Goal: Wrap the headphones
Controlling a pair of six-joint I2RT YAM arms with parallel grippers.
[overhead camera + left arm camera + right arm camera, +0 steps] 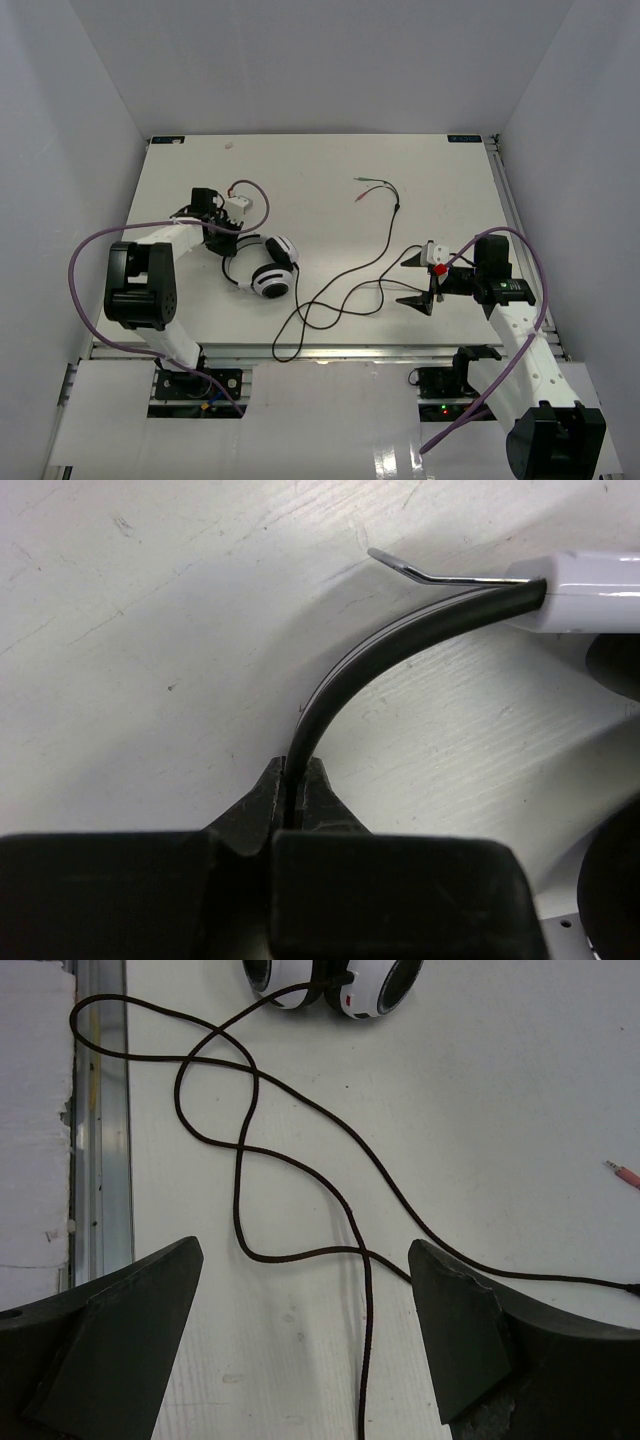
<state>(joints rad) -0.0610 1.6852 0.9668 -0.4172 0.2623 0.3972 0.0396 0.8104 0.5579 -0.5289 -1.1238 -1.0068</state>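
Observation:
The headphones (pixel 268 268) lie left of the table's middle, white earcups with dark rings and a black headband. My left gripper (pixel 222 243) is shut on the headband (pixel 400 645), which curves out from between the jaws (pixel 293 795) toward the white slider (pixel 590 590). The thin black cable (pixel 345 290) snakes from the earcups across the table to small plugs (pixel 365 186) at the back. My right gripper (pixel 413 280) hangs open over the cable (pixel 365 1290), a strand running between its wide-apart fingers (pixel 450 1330). The earcups (pixel 340 985) show at the top of the right wrist view.
A white table (pixel 330 160) stands between white walls. A metal rail (pixel 100 1160) and white foam (pixel 30 1110) run along the near edge, and a cable loop (pixel 288 345) reaches that edge. Purple robot cables (pixel 85 255) arc beside both arms. A pink plug (pixel 625 1173) lies at the right.

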